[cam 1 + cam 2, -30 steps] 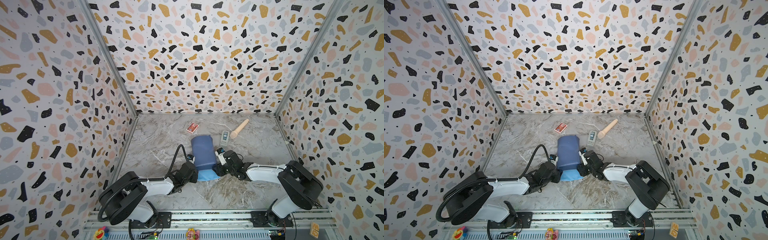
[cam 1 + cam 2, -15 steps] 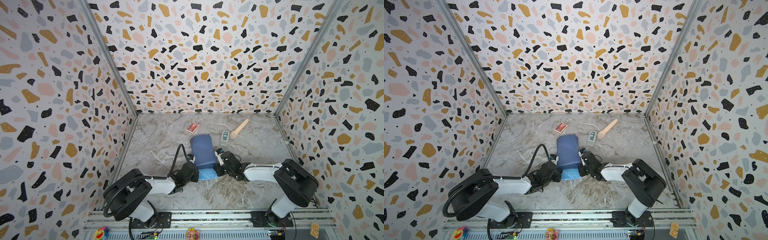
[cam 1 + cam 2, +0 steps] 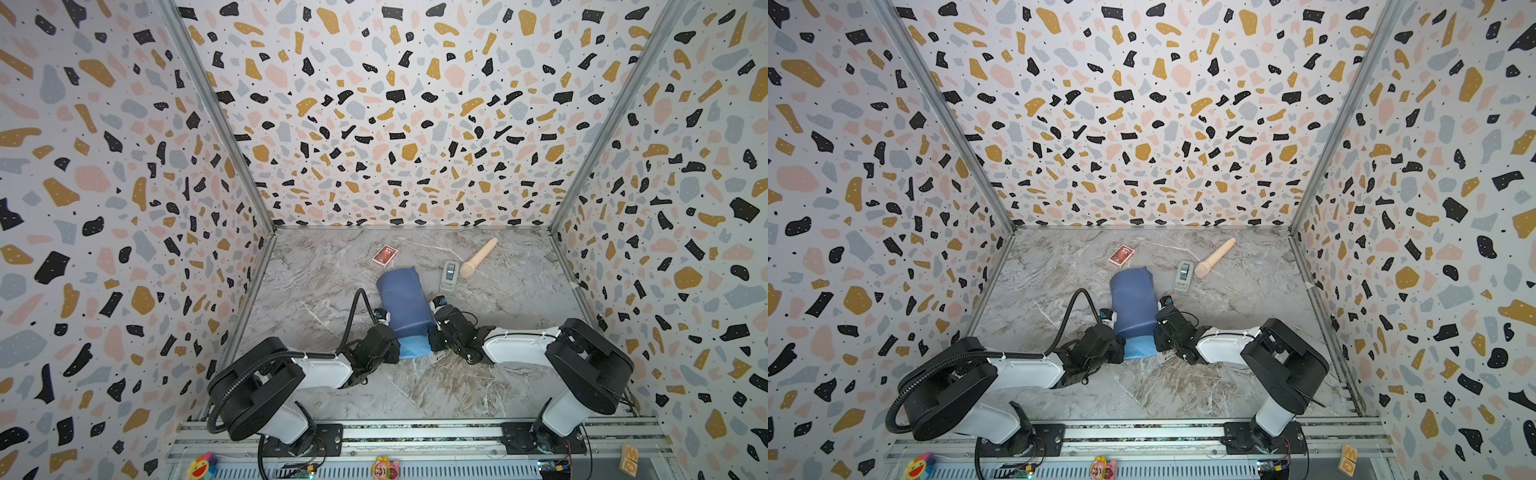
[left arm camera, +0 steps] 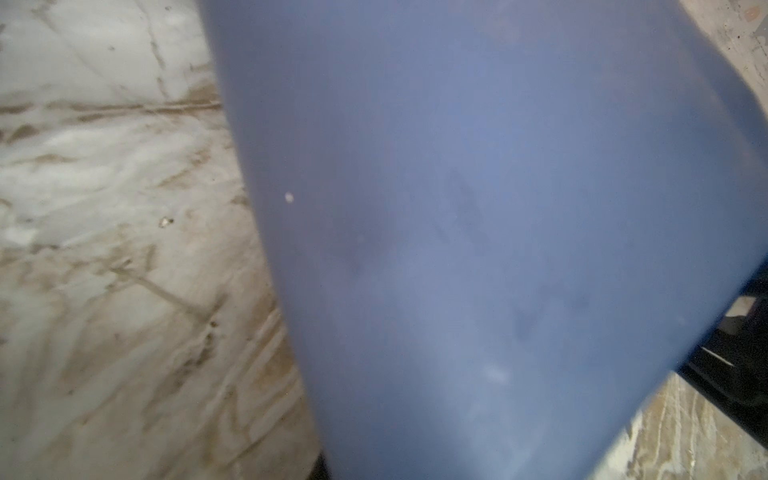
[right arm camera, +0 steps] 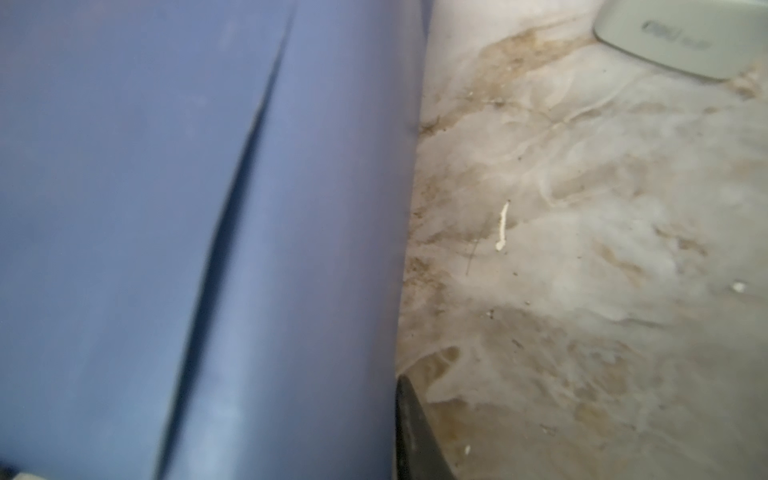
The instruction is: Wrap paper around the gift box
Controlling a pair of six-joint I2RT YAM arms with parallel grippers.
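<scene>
Paper (image 3: 405, 303), dull blue, lies humped lengthways mid-table, its paler near end flat on the marbled tabletop (image 3: 498, 374). The left gripper (image 3: 392, 338) and right gripper (image 3: 433, 332) sit close against either side of that near end. Their fingertips are hidden by the sheet, so I cannot tell if either claw is apart or clamped. Farther back on the right lie a grey device (image 3: 449, 276) and a wooden handle (image 3: 478, 257). A red card pack (image 3: 384, 254) sits just past the hump.
</scene>
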